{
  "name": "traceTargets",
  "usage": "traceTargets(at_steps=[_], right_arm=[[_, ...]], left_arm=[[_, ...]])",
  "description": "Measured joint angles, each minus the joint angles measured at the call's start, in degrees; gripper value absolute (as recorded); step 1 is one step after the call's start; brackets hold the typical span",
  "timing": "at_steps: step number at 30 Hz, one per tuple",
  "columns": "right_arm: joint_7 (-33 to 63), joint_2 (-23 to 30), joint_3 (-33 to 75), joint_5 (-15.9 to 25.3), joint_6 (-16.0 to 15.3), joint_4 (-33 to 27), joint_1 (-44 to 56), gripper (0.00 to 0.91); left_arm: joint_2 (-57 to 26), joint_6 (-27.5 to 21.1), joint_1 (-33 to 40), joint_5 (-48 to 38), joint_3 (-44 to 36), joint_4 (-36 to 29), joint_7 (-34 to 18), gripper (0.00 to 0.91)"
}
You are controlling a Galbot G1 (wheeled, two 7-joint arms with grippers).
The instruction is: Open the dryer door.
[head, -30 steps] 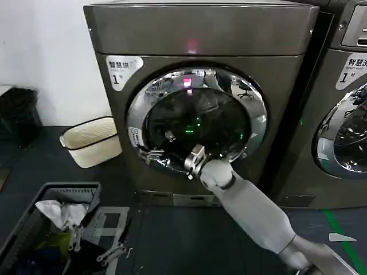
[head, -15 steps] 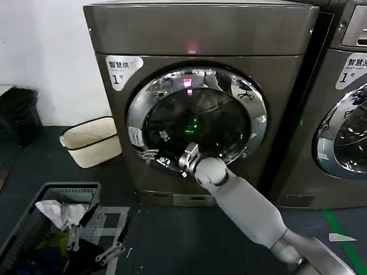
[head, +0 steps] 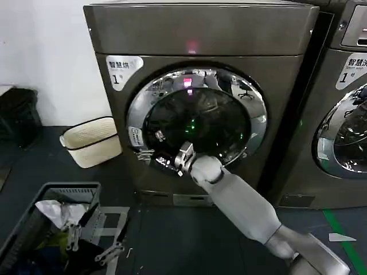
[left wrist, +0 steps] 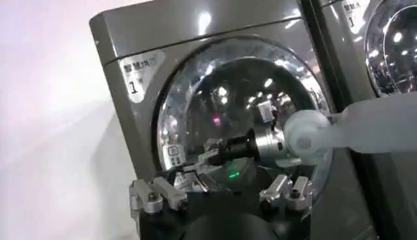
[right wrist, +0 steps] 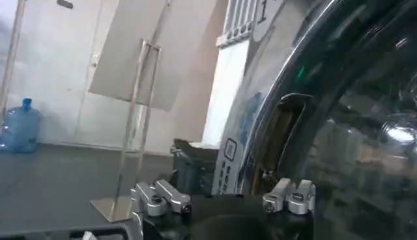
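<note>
My right gripper (head: 172,162) is at the lower left part of the dryer door (head: 196,117), against its chrome ring. My right arm reaches to it from the lower right, across the front of the dryer (head: 200,34). In the left wrist view this gripper (left wrist: 207,156) lies along the lower edge of the dark glass, its tip pointing to the side where the small sticker is. In the right wrist view the door ring (right wrist: 273,98) curves just ahead of the gripper, and a recessed handle pocket (right wrist: 280,140) in the ring is directly in front of it. Its jaws are wide apart, and they hold nothing.

The door sits flat against the dryer front, closed. Above my right gripper are the white label (head: 123,69) with "1" and the pink light (head: 192,44).

My left gripper (left wrist: 221,199) waits apart from the machine, facing the door, with its fingers (left wrist: 151,195) spread wide and nothing between them.
</note>
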State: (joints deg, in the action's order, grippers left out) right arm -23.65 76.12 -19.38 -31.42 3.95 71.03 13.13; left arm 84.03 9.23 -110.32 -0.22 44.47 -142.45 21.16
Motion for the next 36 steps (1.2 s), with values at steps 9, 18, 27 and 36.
traceTargets(at_steps=[9,18,27,36], right_arm=[[-3.87,-0.44,-1.25,-1.23,0.01,-0.3,-1.02,0.907],[-8.09,-1.33,-1.65,-2.46,0.08,0.82,-0.85,0.907],[-11.28,-4.37,-1.75,-4.92,-1.06,5.15,0.61,0.907],[-14.8,-8.89,-1.03,-7.14,-1.67,11.07,2.96,0.907]], left_arm=[[0.05,0.03,0.04,-0.01,0.08,-0.01,0.0,0.907],[0.0,0.06,0.19,-0.13,0.12,0.16,0.0,0.907],[-1.08,-0.7,1.38,-1.93,1.67,0.93,0.21,0.907],[-3.25,-2.06,3.24,-4.53,3.53,1.98,0.98,0.907]])
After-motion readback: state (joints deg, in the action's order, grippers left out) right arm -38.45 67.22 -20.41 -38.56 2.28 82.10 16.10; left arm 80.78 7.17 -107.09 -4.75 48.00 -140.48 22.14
